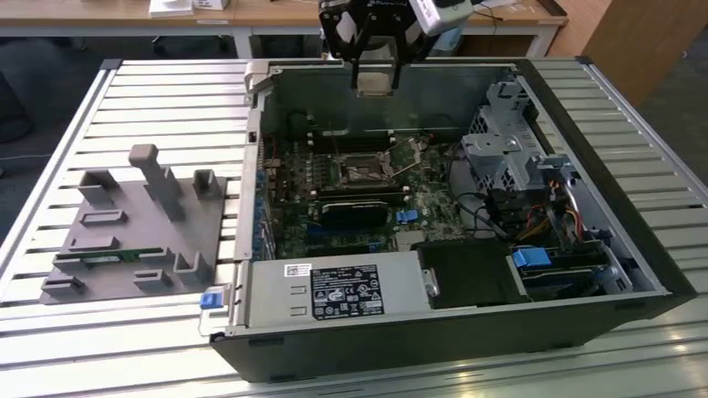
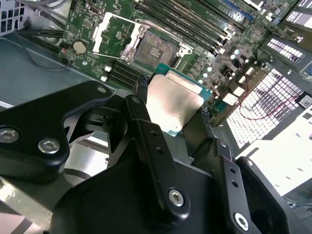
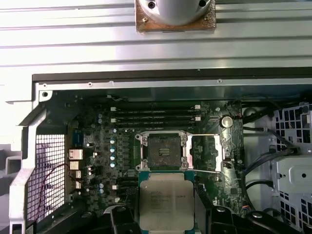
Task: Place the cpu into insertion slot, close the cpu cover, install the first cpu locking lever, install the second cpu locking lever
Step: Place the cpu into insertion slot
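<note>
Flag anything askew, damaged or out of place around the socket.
Nothing stands out. The cpu sits flat and square in the gripper above the board; the insertion slot is empty, with the cpu cover swung open beside it.

Slatted light-metal desk (image 1: pixel 155 99), evenly lit; beyond the tool (image 1: pixel 375 83) a pale wooden table (image 1: pixel 277 15) on white legs, brown wooden panel (image 1: pixel 636 50) toward the exterior view's right of the tool, dark floor (image 1: pixel 28 99) toward its left.

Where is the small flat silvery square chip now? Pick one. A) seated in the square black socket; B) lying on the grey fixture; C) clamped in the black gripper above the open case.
C: the silvery square chip sits in the gripper, and the black socket is bare.
</note>
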